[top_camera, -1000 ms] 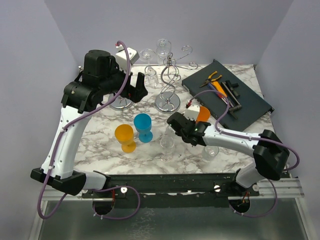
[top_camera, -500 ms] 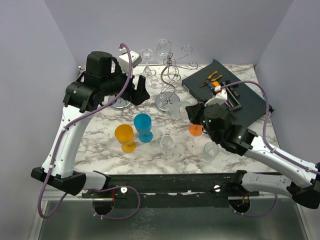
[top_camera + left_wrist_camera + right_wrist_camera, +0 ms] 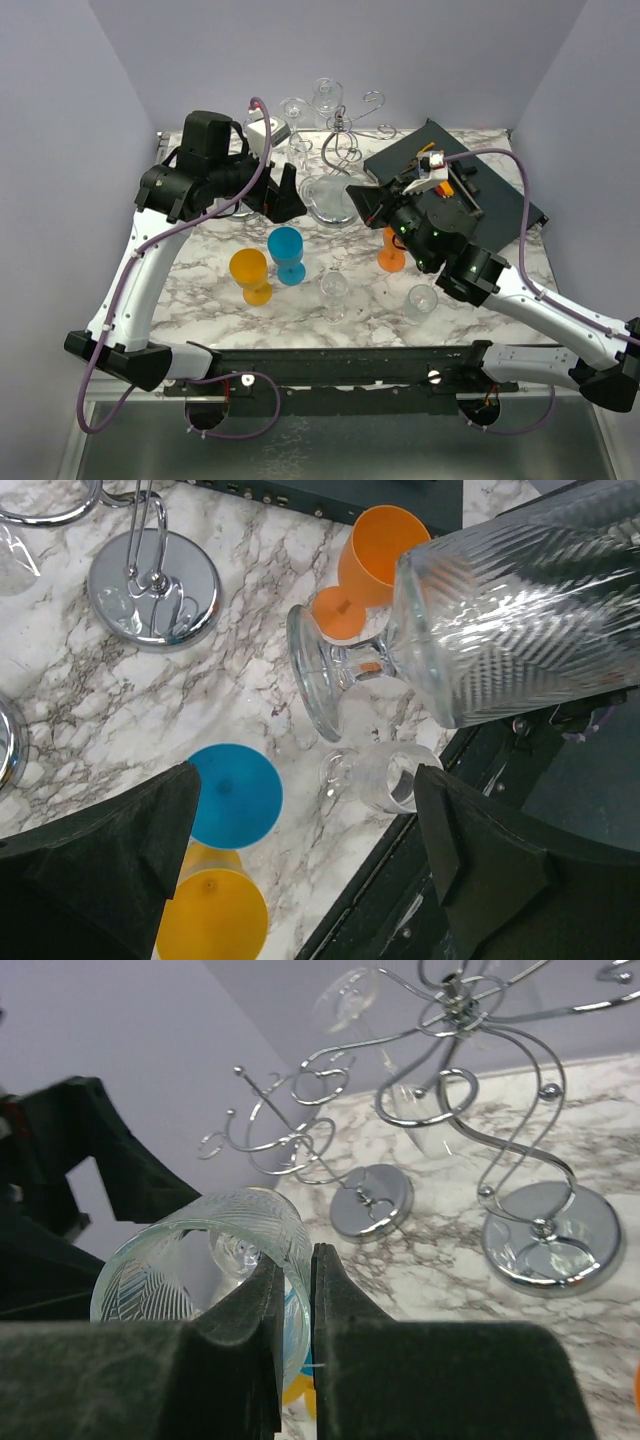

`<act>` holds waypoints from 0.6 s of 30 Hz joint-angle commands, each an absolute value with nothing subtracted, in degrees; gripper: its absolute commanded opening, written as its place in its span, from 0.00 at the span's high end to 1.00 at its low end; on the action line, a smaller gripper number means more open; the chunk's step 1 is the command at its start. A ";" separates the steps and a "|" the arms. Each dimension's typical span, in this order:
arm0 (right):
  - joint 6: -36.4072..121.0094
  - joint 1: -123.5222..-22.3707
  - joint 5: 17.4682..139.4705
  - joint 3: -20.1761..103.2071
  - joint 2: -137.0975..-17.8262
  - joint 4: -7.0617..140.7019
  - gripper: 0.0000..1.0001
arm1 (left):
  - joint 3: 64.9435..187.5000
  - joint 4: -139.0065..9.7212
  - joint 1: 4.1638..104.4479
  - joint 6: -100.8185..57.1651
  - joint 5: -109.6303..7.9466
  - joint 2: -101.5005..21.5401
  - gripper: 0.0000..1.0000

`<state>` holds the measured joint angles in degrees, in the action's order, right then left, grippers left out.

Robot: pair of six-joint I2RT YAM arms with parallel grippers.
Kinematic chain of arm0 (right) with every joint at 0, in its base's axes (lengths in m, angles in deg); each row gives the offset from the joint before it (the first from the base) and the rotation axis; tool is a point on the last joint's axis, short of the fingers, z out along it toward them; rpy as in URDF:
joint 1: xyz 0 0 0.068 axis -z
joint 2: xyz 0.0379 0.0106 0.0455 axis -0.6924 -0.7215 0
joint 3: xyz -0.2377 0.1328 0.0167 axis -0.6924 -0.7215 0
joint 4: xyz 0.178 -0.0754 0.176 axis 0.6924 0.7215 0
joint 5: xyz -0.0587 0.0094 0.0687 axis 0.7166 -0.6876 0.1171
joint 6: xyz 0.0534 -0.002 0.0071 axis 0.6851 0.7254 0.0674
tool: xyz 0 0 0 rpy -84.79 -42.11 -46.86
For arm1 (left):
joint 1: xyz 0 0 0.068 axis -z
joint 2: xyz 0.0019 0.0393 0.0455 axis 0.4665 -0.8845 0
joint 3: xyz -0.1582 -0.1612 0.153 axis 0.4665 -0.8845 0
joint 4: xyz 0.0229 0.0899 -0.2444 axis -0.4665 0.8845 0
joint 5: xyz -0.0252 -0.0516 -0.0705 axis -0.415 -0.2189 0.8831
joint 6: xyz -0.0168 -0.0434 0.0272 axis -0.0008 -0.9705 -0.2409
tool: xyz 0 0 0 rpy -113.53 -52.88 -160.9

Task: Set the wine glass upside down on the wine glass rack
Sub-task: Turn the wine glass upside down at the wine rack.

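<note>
A clear ribbed wine glass [image 3: 215,1250] lies on its side in the air, and my right gripper [image 3: 295,1260] is shut on its rim wall, one finger inside the bowl. From above, the wine glass [image 3: 333,198] hangs in front of the tall chrome wine glass rack [image 3: 345,135], foot pointing left. In the right wrist view the rack [image 3: 500,1090] is ahead to the right and a smaller rack [image 3: 290,1130] stands ahead. My left gripper [image 3: 285,192] is open beside the glass's foot. The left wrist view has the glass [image 3: 500,620] at upper right and my left gripper [image 3: 310,860] with nothing in it.
On the marble stand a blue cup [image 3: 286,252], a yellow cup [image 3: 249,275], an orange cup [image 3: 390,250] and two small clear glasses [image 3: 334,292] [image 3: 421,300]. Clear glasses [image 3: 327,95] hang on the rack. A dark tool case [image 3: 490,200] lies at back right.
My right arm has moved almost straight up, lifting the glass in front of the tall rack. My left gripper has shifted slightly right.
</note>
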<state>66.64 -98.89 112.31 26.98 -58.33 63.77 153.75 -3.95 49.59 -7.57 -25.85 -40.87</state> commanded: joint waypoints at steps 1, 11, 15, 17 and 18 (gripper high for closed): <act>67.41 -99.19 105.81 26.25 -57.44 50.49 1.00 | 153.03 -3.53 49.87 -6.97 -24.30 -39.90 0.05; 70.15 -99.19 99.26 23.71 -57.95 46.91 1.00 | 153.07 -7.52 49.87 -6.92 -21.29 -39.70 0.23; 71.24 -99.19 98.02 22.15 -58.33 43.51 1.00 | 152.71 -7.52 49.86 -5.64 -18.91 -39.54 0.48; 71.60 -99.19 97.50 21.69 -58.98 42.20 1.00 | 152.74 -7.43 49.82 -5.13 -18.45 -39.54 0.60; 71.89 -99.17 97.16 21.48 -59.32 41.71 1.00 | 152.88 -7.28 49.86 -4.79 -18.21 -39.52 0.64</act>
